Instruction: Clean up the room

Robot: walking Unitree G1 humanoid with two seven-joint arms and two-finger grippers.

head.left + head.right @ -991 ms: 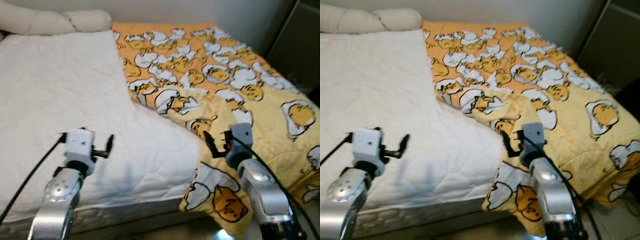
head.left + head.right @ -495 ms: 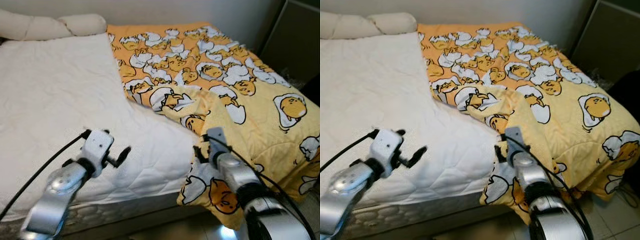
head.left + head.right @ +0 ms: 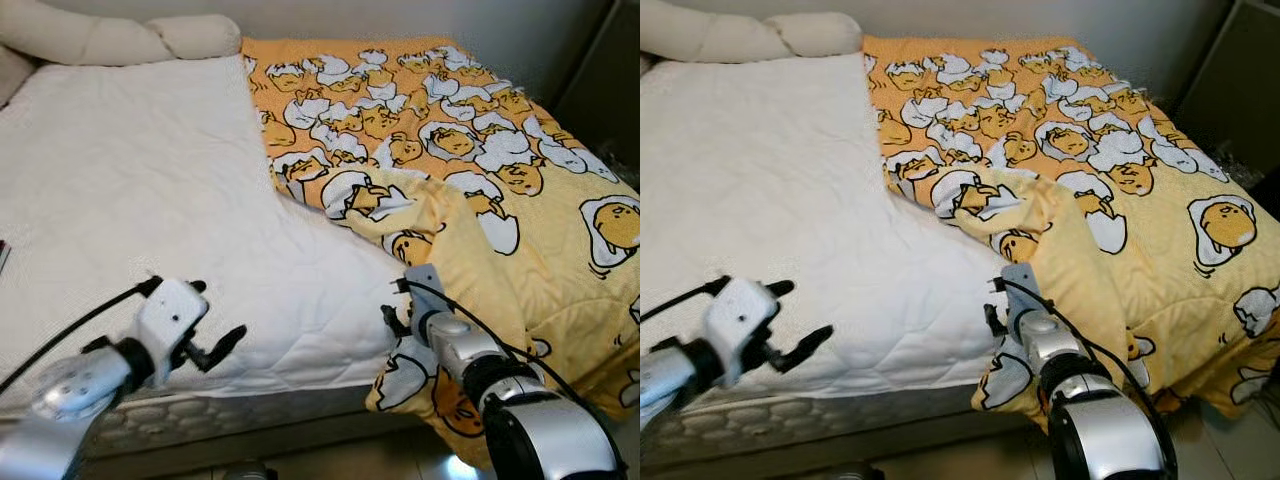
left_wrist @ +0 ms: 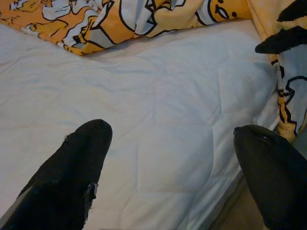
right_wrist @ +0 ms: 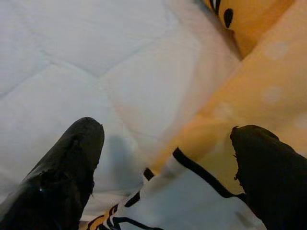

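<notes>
Yellow blanket (image 3: 520, 250) edge lies between the right end effector's (image 5: 168, 158) spread fingers.

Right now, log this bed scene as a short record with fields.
surface: white mattress, bare on the robot's left side
blanket: yellow cartoon-print blanket covers the right side, its edge folded back and hanging over the near corner
pillows: cream pillows at the head
left claw: open, above the mattress's near edge
right claw: open, at the blanket's edge by the near corner
</notes>
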